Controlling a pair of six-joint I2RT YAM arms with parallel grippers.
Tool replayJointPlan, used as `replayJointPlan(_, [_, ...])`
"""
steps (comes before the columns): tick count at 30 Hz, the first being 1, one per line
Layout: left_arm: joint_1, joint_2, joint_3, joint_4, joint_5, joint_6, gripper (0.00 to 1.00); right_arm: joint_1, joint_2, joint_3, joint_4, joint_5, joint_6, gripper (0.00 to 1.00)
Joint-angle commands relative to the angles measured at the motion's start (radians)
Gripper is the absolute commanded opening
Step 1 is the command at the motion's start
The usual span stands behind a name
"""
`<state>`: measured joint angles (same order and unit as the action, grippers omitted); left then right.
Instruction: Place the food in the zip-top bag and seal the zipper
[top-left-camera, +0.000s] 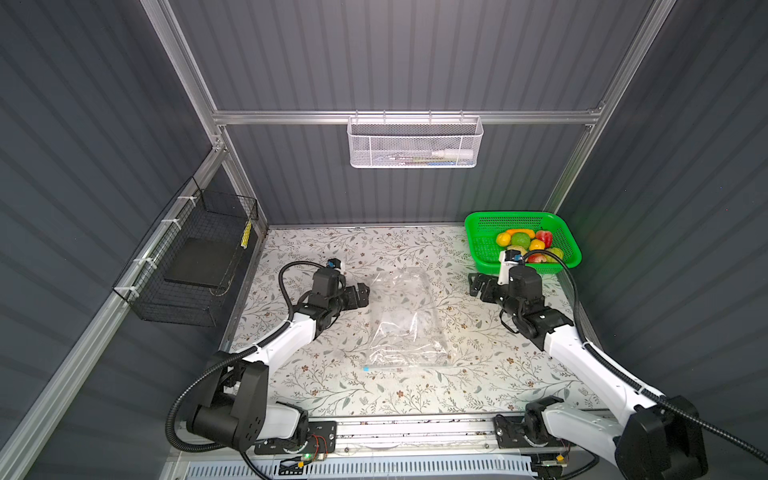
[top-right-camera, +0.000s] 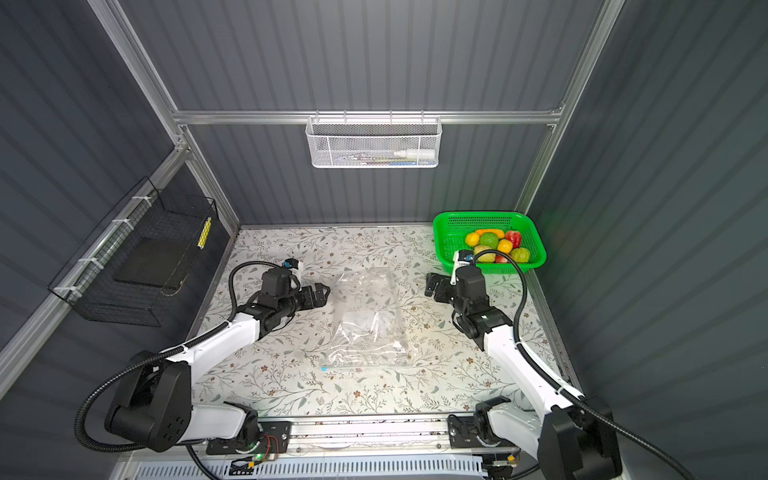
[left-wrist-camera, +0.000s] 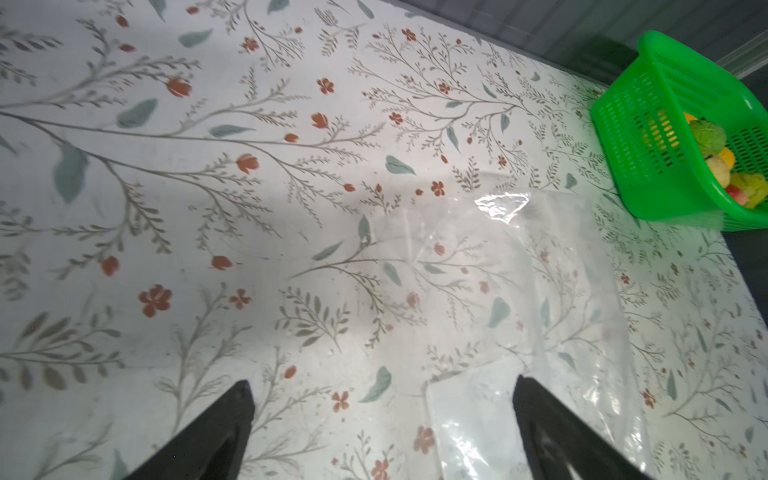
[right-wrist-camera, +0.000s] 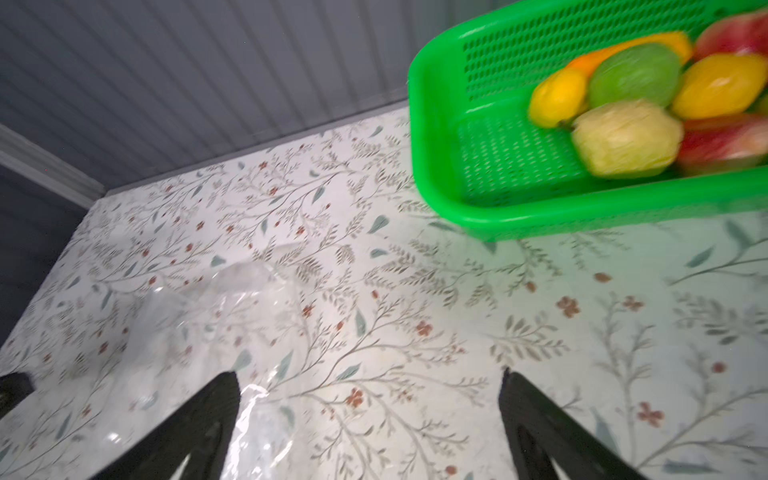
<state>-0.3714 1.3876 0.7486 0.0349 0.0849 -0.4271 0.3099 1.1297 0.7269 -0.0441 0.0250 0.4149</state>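
— Where is the zip-top bag (top-left-camera: 405, 320) found?

— It is laid flat on the flowered table (top-left-camera: 311, 374), about midway between the two arms, as is seen in both top views. Its zipper (top-left-camera: 399, 368) is turned toward the near edge of the table, and the blue slider (top-left-camera: 366, 368) is seen at the strip's left end. Whether the strip is pressed closed cannot be told.

— And the food (top-left-camera: 528, 245)?

— It is heaped in the green basket (top-left-camera: 473, 232), which is set in the far right corner of the table, well apart from the bag. Yellow, orange, green and red pieces are made out there, spread over the basket's middle and right side.

— How are the jaws of the left gripper (top-left-camera: 365, 294) held?

— They are spread wide and nothing is gripped between them. The gripper is placed just beside the bag's far left edge. In the left wrist view one finger is seen over the plastic, but contact cannot be judged.

— And the right gripper (top-left-camera: 473, 284)?

— Its jaws are likewise spread wide, and only bare table is framed between them. It is placed between the bag and the basket, near the basket's near left corner and pointed toward the bag.
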Motion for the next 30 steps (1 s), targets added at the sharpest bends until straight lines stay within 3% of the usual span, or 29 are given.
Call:
replayJointPlan(1, [-0.06,0.046,0.012,0.021,0.049,-0.083,0.99,0.041,0.031,0.019,-0.13,-0.097,0.082,0.99])
replayJointPlan(7, [-0.147,0.173,0.092,0.015,-0.006,-0.106,0.98,0.091,0.009,0.008,-0.142,-0.061,0.1,0.99])
replayJointPlan(11, [-0.172,0.26,0.169,-0.042,-0.066,-0.113,0.84,0.09,-0.004,0.008,-0.155,-0.025,0.1,0.99])
replayJointPlan(13, [-0.177,0.279,0.185,-0.036,-0.063,-0.119,0.71,0.09,-0.035,0.009,-0.16,-0.025,0.098,0.99])
replayJointPlan(20, [-0.179,0.273,0.191,0.007,-0.101,-0.203,0.02,0.09,-0.061,0.005,-0.177,-0.034,0.086,0.99])
replayJointPlan(26, [-0.179,0.245,0.204,-0.013,-0.207,-0.291,0.0,0.09,-0.065,0.004,-0.162,-0.052,0.088,0.99])
replayJointPlan(30, [-0.177,0.193,0.188,-0.056,-0.353,-0.348,0.0,0.09,-0.065,0.0,-0.148,-0.055,0.086,0.99])
